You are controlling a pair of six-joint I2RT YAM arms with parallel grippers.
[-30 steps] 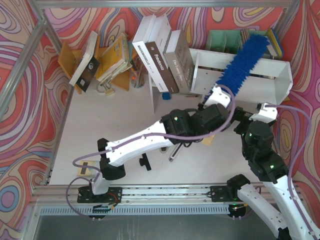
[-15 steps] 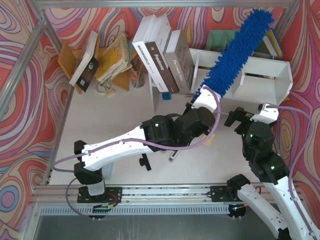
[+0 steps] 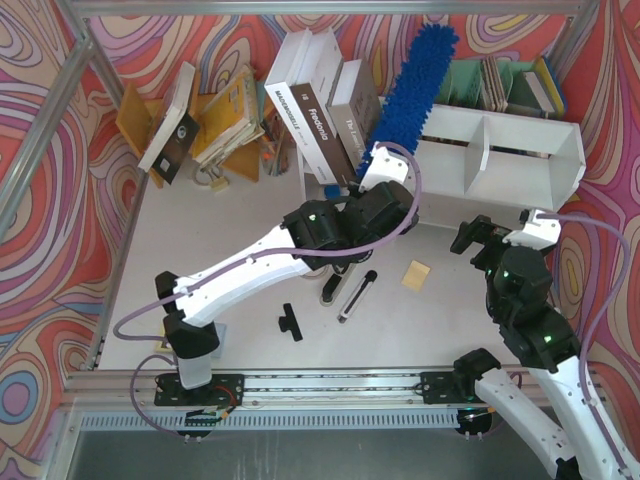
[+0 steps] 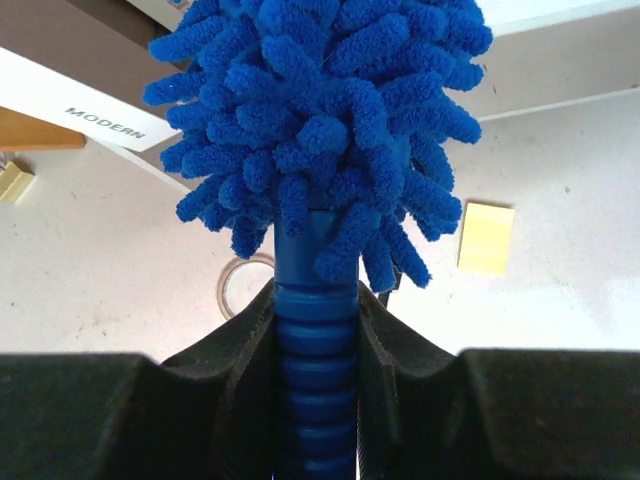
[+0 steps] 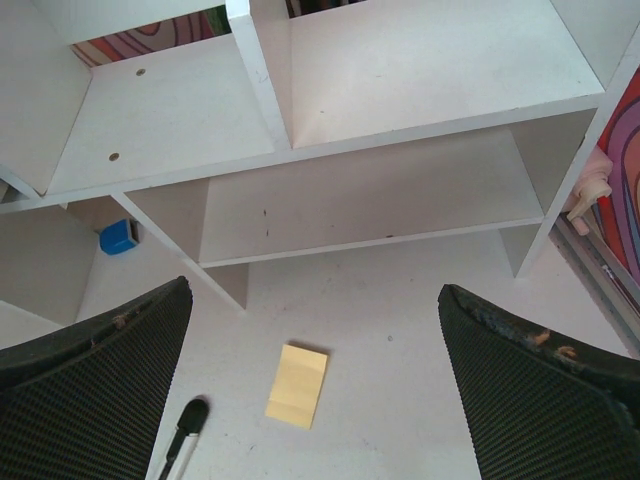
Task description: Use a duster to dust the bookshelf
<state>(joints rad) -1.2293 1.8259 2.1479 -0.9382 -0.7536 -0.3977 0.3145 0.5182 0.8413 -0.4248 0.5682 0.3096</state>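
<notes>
The blue fluffy duster [image 3: 410,85] points toward the back wall, its head lying over the left end of the white bookshelf [image 3: 520,150], next to the leaning books. My left gripper [image 3: 378,165] is shut on its ribbed blue handle [image 4: 315,330], both fingers pressed against the handle below the fluffy head [image 4: 320,120]. My right gripper [image 3: 478,238] hangs open in front of the bookshelf. In the right wrist view its wide-apart jaws [image 5: 315,300] are empty and face the open compartments [image 5: 400,90].
Large books [image 3: 320,110] lean at the shelf's left end. A tan book rack [image 3: 200,120] stands at back left, a green organizer [image 3: 470,80] behind the shelf. On the table lie a yellow sticky note [image 3: 416,274], a black-and-silver stick tool [image 3: 356,296] and a small black part [image 3: 290,322].
My left arm has swung the duster leftward, from over the right half of the bookshelf to its left end beside the books. The right arm has hardly moved.
</notes>
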